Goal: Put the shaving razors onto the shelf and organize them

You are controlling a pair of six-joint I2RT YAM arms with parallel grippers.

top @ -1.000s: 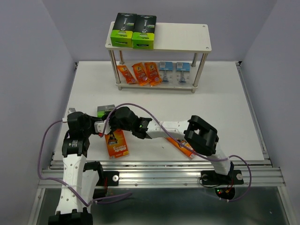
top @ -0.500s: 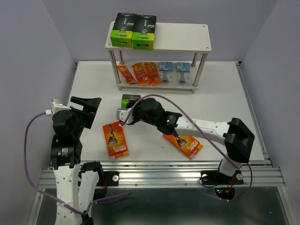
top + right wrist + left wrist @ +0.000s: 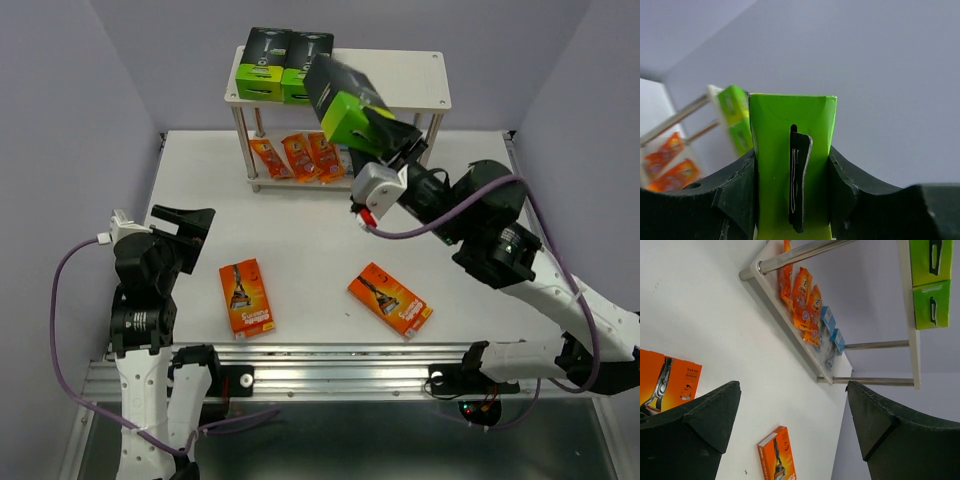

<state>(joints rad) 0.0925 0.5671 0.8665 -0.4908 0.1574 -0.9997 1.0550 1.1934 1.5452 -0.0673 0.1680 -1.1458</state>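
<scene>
Boxes in black and lime green, two boxes (image 3: 268, 68) in all, are seen side by side at the left end of the top board of the shelf (image 3: 400, 80), which stands at the middle of the far edge of the desk (image 3: 200, 180). A third, the held box (image 3: 345, 100), is pinched between the fingers of the right hand (image 3: 378, 128). It is raised above the top board and tilted, just right of the standing pair. Whether it touches the board cannot be told. In the right wrist view its green end is seen clamped on both sides by the black fingers (image 3: 735, 195).

On the lower board, orange packets (image 3: 297, 155) are leaned in a row at the left. Blue blister packs (image 3: 832, 332) are seen beside them in the left wrist view; from above they are hidden behind the right arm.

Two flat orange boxes (image 3: 246, 296) are laid on the desk toward the near edge, one left of the middle and the other (image 3: 390, 300) right of it, well apart.

The left hand (image 3: 185, 228) is held near the left edge, its fingers spread wide, with nothing between them.
</scene>
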